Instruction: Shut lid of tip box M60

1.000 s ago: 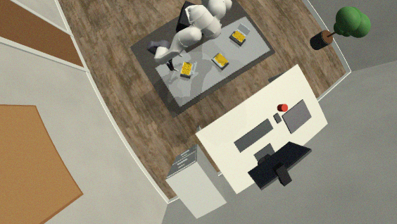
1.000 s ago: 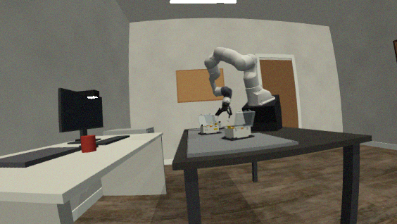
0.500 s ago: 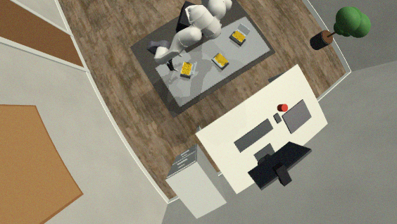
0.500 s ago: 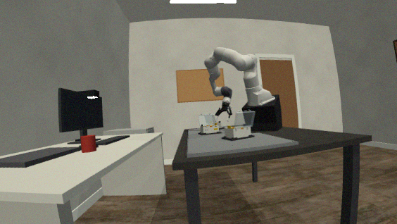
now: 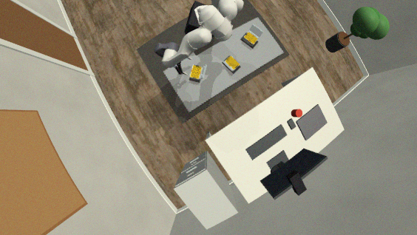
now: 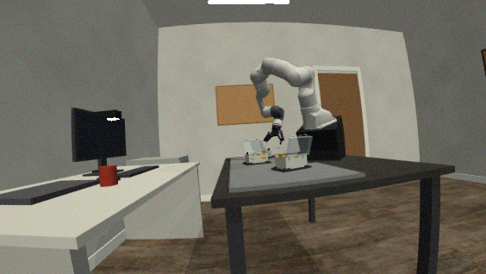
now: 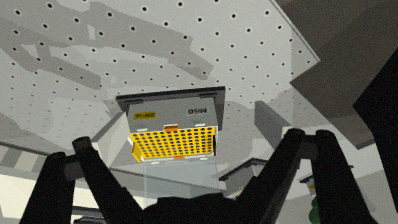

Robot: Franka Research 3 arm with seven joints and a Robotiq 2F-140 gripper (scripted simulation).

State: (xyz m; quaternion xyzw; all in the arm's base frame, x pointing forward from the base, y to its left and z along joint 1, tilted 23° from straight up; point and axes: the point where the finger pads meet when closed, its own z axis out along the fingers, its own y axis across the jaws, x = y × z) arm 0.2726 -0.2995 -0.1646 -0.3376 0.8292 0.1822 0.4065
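In the wrist view a tip box (image 7: 172,135) with a yellow insert (image 7: 173,142) sits on a dark holder plate, just below and ahead of my gripper (image 7: 191,117). Its clear lid (image 7: 180,175) stands open on the side farthest from the camera. The white sticker (image 7: 197,111) on its front wall is upside down and blurred; it seems to read M60. A yellow sticker (image 7: 144,115) is beside it. The gripper is open wide and empty, above the box and not touching it. In the overhead view the gripper (image 5: 180,67) hovers by the end box.
Two more open tip boxes (image 5: 231,63) (image 5: 251,38) stand in a row on the grey perforated mat (image 5: 222,66). From the side view two boxes (image 6: 255,154) (image 6: 293,158) show with raised lids, with the gripper (image 6: 274,137) above them. A desk with a monitor stands apart.
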